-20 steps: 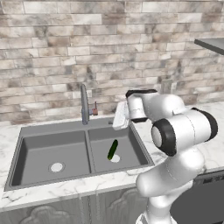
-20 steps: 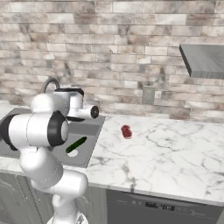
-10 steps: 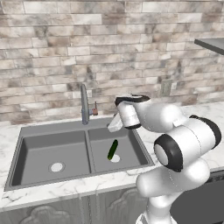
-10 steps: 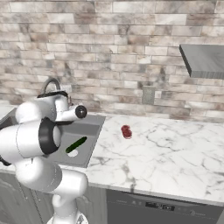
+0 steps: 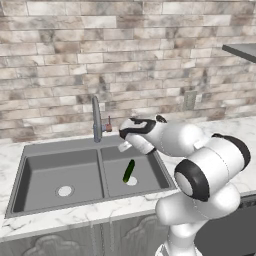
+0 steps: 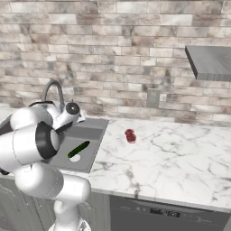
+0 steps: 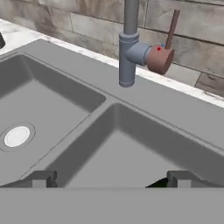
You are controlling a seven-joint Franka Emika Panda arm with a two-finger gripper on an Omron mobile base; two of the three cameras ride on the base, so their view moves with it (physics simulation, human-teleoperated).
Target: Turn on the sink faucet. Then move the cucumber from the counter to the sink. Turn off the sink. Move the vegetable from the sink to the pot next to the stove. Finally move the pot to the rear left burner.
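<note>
Fingertips point(image 7: 43, 178) spread wide, empty, above the right basin of the sink point(image 5: 60, 167).
Gripper point(image 5: 125, 146) aimed at the faucet point(image 7: 130, 48) base and side lever point(image 7: 172, 27); cucumber point(image 5: 129, 170) lying over the right basin's drain.

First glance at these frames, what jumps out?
The big white arm bent over the sink, its open pincer hanging near the faucet. Next, the dark green cucumber lying in the right basin by the drain. On the bare marble counter to the right sits a small red thing.
</note>
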